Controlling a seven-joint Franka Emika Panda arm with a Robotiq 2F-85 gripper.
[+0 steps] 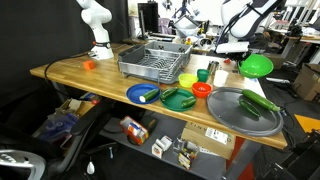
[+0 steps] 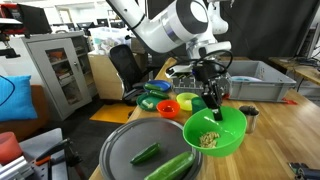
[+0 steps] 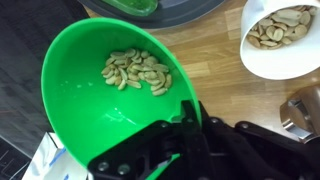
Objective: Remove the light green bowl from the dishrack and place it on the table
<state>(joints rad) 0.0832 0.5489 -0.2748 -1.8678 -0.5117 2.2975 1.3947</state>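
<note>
Okay: light green bowl [image 2: 222, 133] is out of the dishrack [image 1: 152, 62], hanging from the gripper [image 2: 213, 108] near the table [image 1: 70, 72] end, just beside the round grey tray [image 1: 240, 112]. Claw is pinching the bowl's rim, one finger inside the wall and one outside; clearest in the wrist view [image 3: 186, 118]. Bowl is round, so no real long axis. Its mouth faces up, and in an exterior view [image 1: 257, 66] it looks tipped a little toward the camera. It seems lifted off the wood there, but contact underneath can't be confirmed. Pale nuts [image 3: 138, 70] sit in a loose pile on the bowl floor. White bowl [image 3: 285, 35] with similar nuts stands on the table close by, not touching. Dishrack is well apart from the bowl, with an orange bowl [image 1: 202, 89] and a small green cup [image 1: 203, 74] between them.
</note>
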